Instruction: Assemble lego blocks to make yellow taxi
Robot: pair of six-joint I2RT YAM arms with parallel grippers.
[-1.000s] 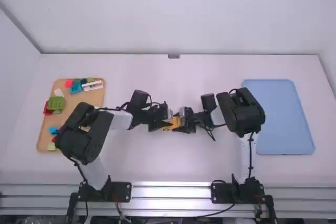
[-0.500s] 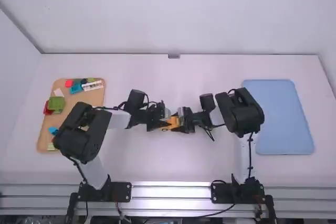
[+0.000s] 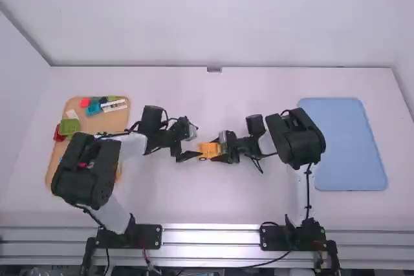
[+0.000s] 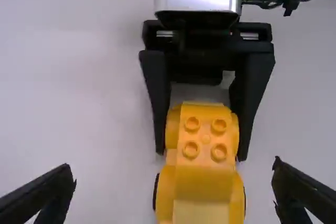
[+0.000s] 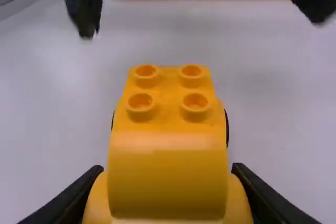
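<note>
One yellow car (image 3: 208, 150), right gripper (image 3: 217, 150) clamped on its sides, left gripper (image 3: 198, 151) spread wide, apart from the car, just off its free end.

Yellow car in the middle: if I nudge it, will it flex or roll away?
The yellow car looks like hard molded plastic, so it should barely flex. Dark wheels suggest rolling once free, but the right tool grips it from both sides, so a light nudge probably won't shift it.

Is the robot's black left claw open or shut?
Open. The black two-finger left gripper has its fingers spread wide apart, with a gap between each one and the yellow toy-brick car.
</note>
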